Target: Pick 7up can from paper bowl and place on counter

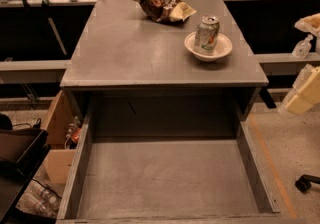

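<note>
The 7up can [206,34] stands upright in the white paper bowl [220,52] on the right side of the grey counter [135,48]. Its silver top and red-and-green mark face the camera. My gripper is only partly in view. Only pale cream parts of what looks like my arm [305,95] show at the right edge, well apart from the can and higher than the counter top.
A brown and yellow snack bag [160,4] lies at the counter's far edge, behind the bowl. A grey drawer tray [167,178] with raised side walls stands pulled out below the counter's front. Boxes and bottles [42,200] sit on the floor at the left.
</note>
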Motion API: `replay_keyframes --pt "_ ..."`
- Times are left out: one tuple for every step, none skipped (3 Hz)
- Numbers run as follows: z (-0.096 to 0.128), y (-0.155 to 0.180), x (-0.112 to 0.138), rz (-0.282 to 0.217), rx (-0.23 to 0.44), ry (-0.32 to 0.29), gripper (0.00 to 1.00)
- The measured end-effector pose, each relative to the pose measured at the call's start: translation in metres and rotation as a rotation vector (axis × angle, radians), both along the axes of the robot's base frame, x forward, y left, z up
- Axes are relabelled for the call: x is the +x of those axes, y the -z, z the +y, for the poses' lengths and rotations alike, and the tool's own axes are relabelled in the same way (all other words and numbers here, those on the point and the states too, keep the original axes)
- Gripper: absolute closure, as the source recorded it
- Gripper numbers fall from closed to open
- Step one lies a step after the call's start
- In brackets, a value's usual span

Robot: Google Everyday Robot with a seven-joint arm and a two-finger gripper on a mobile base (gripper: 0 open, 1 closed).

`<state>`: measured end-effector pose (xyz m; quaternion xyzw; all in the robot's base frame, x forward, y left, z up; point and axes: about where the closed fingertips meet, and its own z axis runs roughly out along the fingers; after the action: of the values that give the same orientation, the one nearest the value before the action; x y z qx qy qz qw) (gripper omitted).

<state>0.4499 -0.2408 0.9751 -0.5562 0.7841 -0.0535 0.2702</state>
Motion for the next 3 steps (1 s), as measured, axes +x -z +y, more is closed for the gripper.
replay_keyframes --pt "-0.018 -0.003 0.02 -0.157 0.123 -0.013 0.0" --pt "-0.022 -0.02 0.067 -0.36 0.266 -0.055 0.0" --pt "-0.016 -0.033 0.084 -0.452 0.304 -0.072 0.0"
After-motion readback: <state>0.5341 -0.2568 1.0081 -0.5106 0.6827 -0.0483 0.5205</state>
